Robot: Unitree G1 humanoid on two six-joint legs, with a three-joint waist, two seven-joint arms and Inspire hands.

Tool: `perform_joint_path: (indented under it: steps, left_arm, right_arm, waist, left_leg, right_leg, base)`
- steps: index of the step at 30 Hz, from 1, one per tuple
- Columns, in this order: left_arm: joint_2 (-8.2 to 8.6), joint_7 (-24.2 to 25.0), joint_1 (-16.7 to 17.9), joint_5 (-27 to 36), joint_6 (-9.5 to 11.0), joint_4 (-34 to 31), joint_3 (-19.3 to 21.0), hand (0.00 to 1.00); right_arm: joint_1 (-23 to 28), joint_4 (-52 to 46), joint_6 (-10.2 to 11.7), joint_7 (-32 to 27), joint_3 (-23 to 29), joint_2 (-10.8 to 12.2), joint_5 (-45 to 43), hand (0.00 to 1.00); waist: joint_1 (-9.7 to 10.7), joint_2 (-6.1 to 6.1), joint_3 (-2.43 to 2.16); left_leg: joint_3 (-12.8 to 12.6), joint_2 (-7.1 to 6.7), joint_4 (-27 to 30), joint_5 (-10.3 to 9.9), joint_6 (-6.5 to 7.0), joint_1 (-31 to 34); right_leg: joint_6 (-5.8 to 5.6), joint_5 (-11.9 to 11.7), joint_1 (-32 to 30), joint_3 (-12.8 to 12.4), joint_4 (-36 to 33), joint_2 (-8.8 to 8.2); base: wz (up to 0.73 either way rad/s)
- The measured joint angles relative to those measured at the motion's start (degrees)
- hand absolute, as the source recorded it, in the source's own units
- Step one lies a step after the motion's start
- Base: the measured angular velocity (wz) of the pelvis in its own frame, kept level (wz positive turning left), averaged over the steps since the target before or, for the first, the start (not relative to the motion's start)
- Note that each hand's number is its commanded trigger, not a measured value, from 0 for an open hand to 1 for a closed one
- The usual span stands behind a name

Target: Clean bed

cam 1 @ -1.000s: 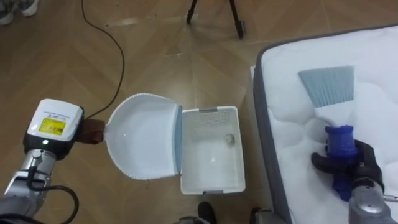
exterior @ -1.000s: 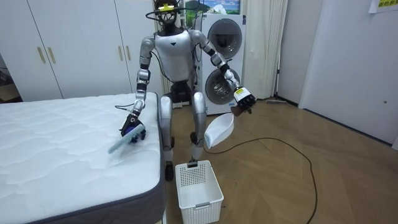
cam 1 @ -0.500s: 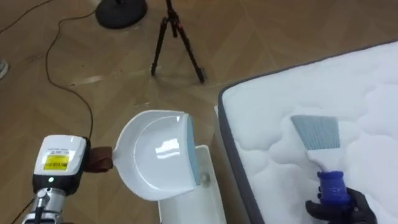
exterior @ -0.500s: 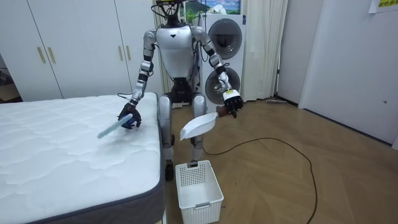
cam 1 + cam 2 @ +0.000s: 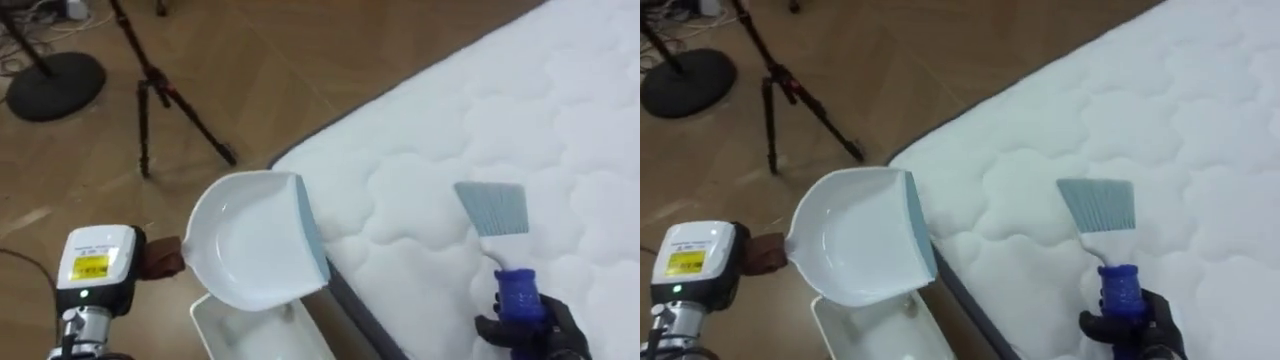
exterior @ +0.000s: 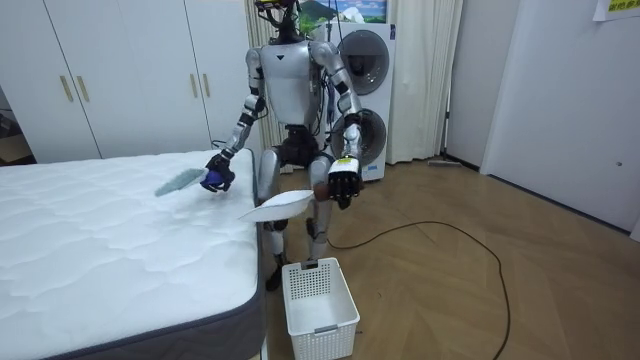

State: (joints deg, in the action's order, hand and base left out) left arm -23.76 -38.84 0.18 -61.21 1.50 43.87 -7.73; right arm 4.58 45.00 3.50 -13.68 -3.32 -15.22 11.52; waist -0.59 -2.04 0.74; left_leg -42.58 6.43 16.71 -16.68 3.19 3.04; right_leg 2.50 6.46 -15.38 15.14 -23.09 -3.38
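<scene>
The right hand (image 5: pixel 535 335) grasps blue-handled grey brush (image 5: pixel 517 292); left hand (image 5: pixel 160 261) seemingly grips white dustpan (image 5: pixel 245 240).

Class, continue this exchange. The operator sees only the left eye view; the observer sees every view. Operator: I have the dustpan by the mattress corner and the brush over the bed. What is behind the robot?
Observer: A white washing machine stands right behind it.
Operator: My view cuts off the white basket. Where exactly does it stand?
Observer: On the floor beside the corner of the bed, close to the robot's feet.
Operator: How is the dustpan held?
Observer: The left hand grips its handle and holds it roughly level, at about the height of the mattress top.
</scene>
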Motion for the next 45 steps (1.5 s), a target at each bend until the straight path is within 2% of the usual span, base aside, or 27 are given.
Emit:
perform_joint_path:
  steps: [1,2,3,4,5,7,8,9,10,14,17,19,22,23,24,27,28,30,31,33,34,36,37,38,39,44,45]
  left_arm:
    - [0.40,0.23,0.07,0.39,-0.13,-0.02,-0.03,1.00]
    - [0.81,0.73,0.05,1.13,-0.46,-0.11,-0.18,1.00]
    - [0.86,1.44,-0.16,2.27,-0.80,-0.14,-0.44,1.00]
    - [0.86,1.85,-0.43,2.80,-1.03,-0.08,-0.46,1.00]
    - [0.85,2.38,-0.98,3.84,-1.36,0.00,-0.42,1.00]
    - [1.15,3.54,-0.98,6.50,-1.65,0.06,-0.42,1.00]
    - [1.17,4.82,-0.36,8.60,-1.76,0.07,-0.42,1.00]
    - [1.20,6.18,-0.43,10.00,-1.76,0.05,-0.43,1.00]
    - [1.21,6.53,-0.54,10.15,-1.73,0.05,-0.43,1.00]
    - [1.87,7.76,0.30,13.61,-1.07,-0.03,-0.44,1.00]
    - [2.79,8.52,0.93,14.44,-1.08,0.02,-0.44,1.00]
    - [3.35,8.59,0.96,14.42,-1.06,0.04,-0.45,1.00]
    - [4.39,8.77,1.71,14.36,-1.11,0.00,-0.42,1.00]
    - [4.82,9.38,2.02,14.30,-1.19,-0.01,-0.39,1.00]
    - [4.96,9.72,2.60,14.35,-1.20,-0.03,-0.33,1.00]
    - [5.27,11.05,5.04,14.47,-1.16,-0.75,0.63,1.00]
    - [5.31,11.32,5.48,14.43,-1.15,-1.19,0.87,1.00]
    - [5.51,11.69,7.03,14.45,-1.11,-3.14,1.52,1.00]
    - [5.53,11.69,7.48,14.47,-1.09,-3.88,1.63,1.00]
    - [5.56,11.65,9.05,15.29,-0.02,-6.09,1.85,1.00]
    - [5.65,11.62,9.42,16.24,0.55,-6.13,1.85,1.00]
    - [6.01,11.56,9.70,17.15,0.64,-5.66,1.85,1.00]
    - [6.55,11.52,9.85,18.25,0.61,-5.41,1.85,0.72]
    - [6.90,11.52,9.87,18.68,0.61,-5.37,1.85,0.21]
    - [7.62,11.46,9.88,18.98,0.62,-5.36,1.85,0.00]
    - [8.49,11.49,9.89,18.92,0.67,-4.49,1.79,0.00]
    - [8.53,11.52,9.89,18.92,0.67,-4.46,1.80,0.00]
  right_arm:
    - [-0.12,0.10,-0.07,-0.21,0.03,-0.02,0.18,0.00]
    - [-0.73,0.15,-0.25,-0.91,-0.21,0.04,0.28,0.00]
    - [-2.03,0.47,-0.30,-1.68,-1.08,0.09,0.29,0.00]
    - [-2.72,0.55,-0.30,-2.12,-1.70,0.09,0.31,0.00]
    - [-3.93,0.85,-0.28,-2.70,-2.76,0.28,0.45,0.00]
    - [-5.56,1.58,-0.28,-2.86,-4.80,0.30,0.83,0.00]
    - [-5.92,1.42,-0.09,-2.78,-6.52,0.28,1.14,0.00]
    - [-5.66,1.28,0.48,-2.48,-6.92,0.44,1.09,0.00]
    - [-5.44,1.28,0.61,-2.40,-6.89,0.44,0.94,0.00]
    - [-5.09,1.27,1.52,-2.37,-6.59,0.08,0.68,0.00]
    - [-5.07,1.28,2.34,-1.75,-6.45,-0.08,0.55,0.00]
    - [-5.00,1.31,2.80,-1.57,-5.93,-0.09,-0.54,0.00]
    - [-5.03,1.29,2.81,-0.46,-4.14,-0.12,-0.81,0.00]
    - [-5.04,1.23,2.81,0.00,-3.23,-0.26,-1.46,0.00]
    - [-5.03,1.25,2.80,0.49,-2.45,-0.26,-2.27,0.00]
    - [-4.88,1.31,2.78,1.47,-2.08,-0.38,-2.82,0.00]
    - [-4.63,1.24,2.73,1.81,-2.08,-0.38,-2.81,0.00]
    - [-3.50,0.27,2.31,2.71,-2.05,-0.37,-3.06,0.00]
    - [-3.08,-0.34,1.96,2.84,-2.06,-0.31,-3.06,0.00]
    - [-1.20,-1.91,1.69,3.96,-2.10,-0.27,-3.05,0.00]
    - [-0.74,-1.93,1.60,4.21,-2.11,-0.27,-3.04,0.00]
    - [-0.14,-1.92,1.40,4.39,-2.13,-0.26,-3.10,0.00]
    - [0.08,-1.91,1.40,4.25,-2.13,-0.25,-3.15,0.00]
    - [0.25,-1.90,1.40,4.10,-2.10,-0.25,-3.20,0.00]
    - [0.73,-1.90,1.39,3.77,-2.00,-0.23,-3.29,0.00]
    - [1.27,-0.28,1.33,4.11,-0.30,0.82,-5.59,0.00]
    - [1.27,-0.02,1.33,4.23,0.70,1.31,-5.60,0.00]
  waist:
    - [-0.49,0.00,0.01]
    - [-1.34,0.15,-0.03]
    - [-1.28,0.26,0.02]
    - [-1.27,0.45,0.14]
    - [-1.26,0.98,0.29]
    - [-1.75,1.36,0.38]
    - [-1.79,1.19,0.27]
    - [-0.95,0.95,0.28]
    - [-0.47,0.85,0.24]
    - [1.87,0.82,0.18]
    - [2.24,0.80,0.17]
    - [2.91,0.68,0.13]
    - [3.30,0.26,-0.20]
    - [3.29,0.01,-0.34]
    - [3.22,-0.11,-0.42]
    - [3.15,-0.19,-0.49]
    - [3.16,-0.16,-0.50]
    - [3.12,-0.19,-0.64]
    - [2.95,-0.27,-0.65]
    - [2.77,-0.68,-0.91]
    - [2.77,-0.93,-1.03]
    - [2.84,-1.17,-1.10]
    - [3.34,-1.39,-1.11]
    - [3.81,-1.47,-1.09]
    - [4.76,-1.52,-1.10]
    - [6.52,-1.50,-0.99]
    - [6.58,-1.44,-0.80]
  left_leg:
    - [-1.52,-0.07,-0.43,0.00,0.00,-0.72]
    - [-4.03,-0.25,-1.06,-0.04,-0.07,-1.62]
    - [-5.29,-0.27,-0.98,-0.07,-0.12,-1.48]
    - [-5.62,-0.30,-0.72,-0.08,-0.15,-1.33]
    - [-5.11,-0.32,0.29,-0.08,-0.16,-0.55]
    - [3.82,-0.66,1.38,-0.06,-0.19,0.69]
    - [10.71,-1.13,1.55,0.11,-0.50,1.32]
    - [14.03,-1.12,1.92,0.45,-1.06,1.76]
    - [14.73,-1.13,1.89,0.46,-1.08,1.80]
    - [14.20,-0.95,0.37,0.96,-1.93,0.21]
    - [14.29,-0.54,0.43,1.03,-2.04,-1.28]
    - [14.21,-0.27,0.36,1.13,-2.22,-2.28]
    - [14.74,-0.12,-0.21,1.46,-2.79,-4.12]
    - [15.95,-0.17,-0.22,1.61,-3.04,-4.61]
    - [18.14,-0.27,-0.23,1.62,-3.07,-5.30]
    - [21.90,-0.43,-0.24,1.62,-3.08,-8.06]
    - [22.93,-0.71,-0.30,1.62,-3.09,-8.64]
    - [27.29,-1.20,-1.33,1.60,-3.12,-10.40]
    - [28.06,-1.26,-1.53,1.60,-3.13,-10.77]
    - [29.98,-1.41,-2.64,1.57,-3.17,-12.60]
    - [30.32,-1.45,-3.18,1.57,-3.18,-13.58]
    - [30.46,-1.55,-3.03,1.57,-3.18,-14.19]
    - [30.75,-1.63,-2.96,1.58,-3.18,-14.41]
    - [31.13,-1.71,-2.99,1.58,-3.18,-14.46]
    - [31.95,-1.82,-3.17,1.57,-3.19,-14.47]
    - [31.86,-2.02,-5.12,1.60,-3.22,-15.08]
    - [31.86,-2.10,-5.83,1.60,-3.22,-15.40]
  right_leg:
    - [-0.40,1.32,0.66,1.32,-1.73,-1.07]
    - [-1.79,3.35,1.99,3.48,-3.80,-3.59]
    - [-2.98,4.14,3.59,4.90,-3.45,-5.59]
    - [-3.35,4.28,3.79,5.00,-2.67,-6.14]
    - [-3.71,4.32,3.68,4.64,-0.40,-6.04]
    - [-3.92,4.15,3.26,3.39,1.39,-5.21]
    - [-4.06,3.69,4.17,3.28,2.66,-4.51]
    - [-3.76,3.01,4.84,4.02,3.78,-4.17]
    - [-3.77,3.00,4.99,4.02,4.08,-3.97]
    - [-3.40,2.69,5.16,2.41,4.90,-2.84]
    - [-2.94,2.36,5.54,0.64,5.45,-1.86]
    - [-2.81,2.28,6.49,0.37,5.67,-1.43]
    - [-2.22,1.97,6.87,-1.11,6.39,-0.44]
    - [-1.81,1.71,6.97,-1.97,6.46,0.03]
    - [-1.53,1.54,7.29,-4.01,6.31,0.72]
    - [-0.73,1.05,8.15,-8.97,6.30,3.03]
    - [-0.58,0.97,8.36,-9.93,6.31,3.60]
    - [-0.04,0.63,8.52,-14.39,6.20,5.70]
    - [0.03,0.59,8.50,-15.48,6.15,6.22]
    - [0.30,0.30,8.44,-19.25,5.97,8.28]
    - [0.43,0.19,8.38,-20.86,5.61,9.14]
    - [0.66,-0.18,8.35,-22.45,5.17,9.78]
    - [0.71,-0.34,8.35,-23.00,5.07,9.90]
    - [0.70,-0.34,8.35,-23.02,5.05,9.90]
    - [0.67,-0.37,8.35,-22.96,5.00,9.83]
    - [0.17,-0.78,8.28,-22.83,5.38,9.91]
    - [0.02,-0.91,8.24,-22.83,5.37,9.91]
  base:
    - [-1.18]
    - [-1.03]
    - [-0.95]
    - [-0.73]
    - [-0.78]
    - [-0.92]
    - [-0.71]
    - [-0.46]
    - [-0.07]
    - [-0.22]
    - [-0.40]
    - [-0.23]
    - [-0.47]
    - [-0.69]
    - [-0.73]
    - [-0.95]
    - [-0.95]
    - [-0.93]
    - [-0.92]
    - [-0.90]
    - [-0.78]
    - [-0.66]
    - [-0.44]
    - [-0.14]
    - [0.06]
    - [0.06]
    - [0.06]
